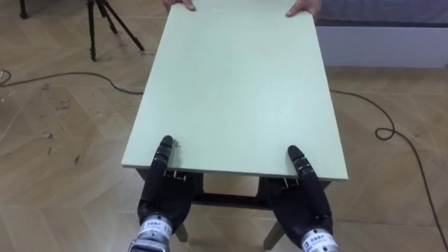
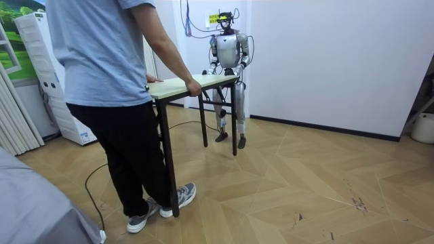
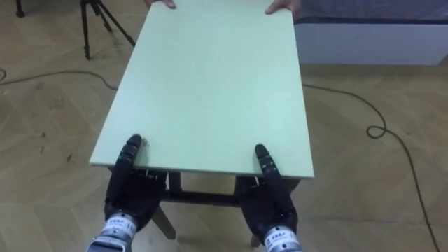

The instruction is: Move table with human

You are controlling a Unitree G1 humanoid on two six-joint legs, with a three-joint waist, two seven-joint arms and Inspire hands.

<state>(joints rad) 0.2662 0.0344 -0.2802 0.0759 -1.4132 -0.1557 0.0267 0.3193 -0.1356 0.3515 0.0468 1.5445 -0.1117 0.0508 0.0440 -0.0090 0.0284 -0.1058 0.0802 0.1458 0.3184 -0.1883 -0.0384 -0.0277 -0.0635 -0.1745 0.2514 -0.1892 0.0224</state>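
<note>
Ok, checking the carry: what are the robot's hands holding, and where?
The table, by its near edge: left hand and right hand clamp it, thumbs on top.

home-like recording room: parquet floor (image 2: 305,190), tripod (image 1: 98,24), floor cables (image 1: 392,133), bed (image 2: 34,210), white wall (image 2: 325,54)

A pale green rectangular table (image 1: 234,91) with dark legs is above a herringbone wooden floor (image 1: 63,140). A person's hands (image 1: 304,8) rest on its far edge, near both corners. A black cable (image 1: 383,131) lies on the floor beside its right edge
</note>
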